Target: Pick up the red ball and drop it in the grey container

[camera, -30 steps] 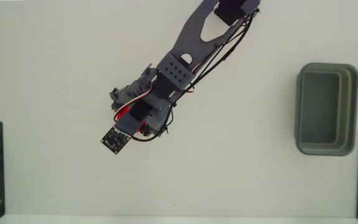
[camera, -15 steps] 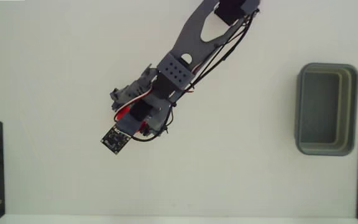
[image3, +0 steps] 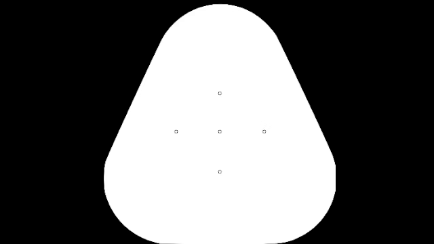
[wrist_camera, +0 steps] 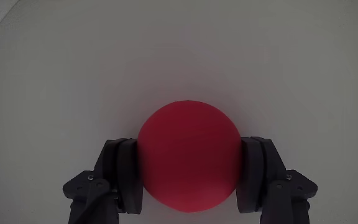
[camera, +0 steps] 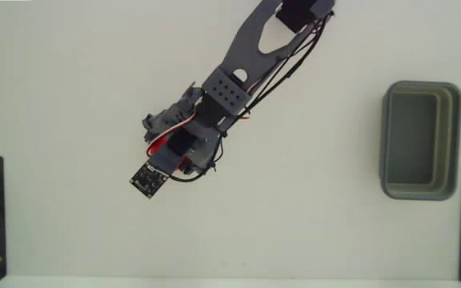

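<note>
Red ball [wrist_camera: 188, 155] sits clamped between the 2 dark fingers [wrist_camera: 120, 177] of the gripper [wrist_camera: 188, 180] in the wrist view, each pad pressed flat against one side of it, with the plain white table [wrist_camera: 179, 50] behind. From the fixed view only slivers of red [camera: 160, 145] show under the gripper [camera: 170, 156], which hangs over the middle-left of the table [camera: 70, 80] at the end of the arm [camera: 242, 60] reaching down from the top edge. Well apart from it, near the right edge of that view, lies the grey container [camera: 420, 140], its hollow bare.
</note>
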Tool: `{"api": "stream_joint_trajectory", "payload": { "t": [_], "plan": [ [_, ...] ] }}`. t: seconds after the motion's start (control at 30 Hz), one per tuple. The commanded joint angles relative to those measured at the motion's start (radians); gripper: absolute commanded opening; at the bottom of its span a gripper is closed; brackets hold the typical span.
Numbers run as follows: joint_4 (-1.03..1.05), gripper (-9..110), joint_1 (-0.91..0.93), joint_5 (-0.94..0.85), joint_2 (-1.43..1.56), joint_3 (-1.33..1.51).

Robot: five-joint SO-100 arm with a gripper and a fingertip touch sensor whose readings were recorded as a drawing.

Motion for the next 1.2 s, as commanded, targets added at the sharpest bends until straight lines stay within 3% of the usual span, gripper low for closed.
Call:
{"api": "stream_joint_trajectory", "payload": {
  "t": [0.0, 1.17],
  "plan": [
    [-0.013, 85, 0.020, 0.005, 0.025, 0.008],
    [-0.013, 76, 0.020, 0.005, 0.025, 0.008]
  ]
}}
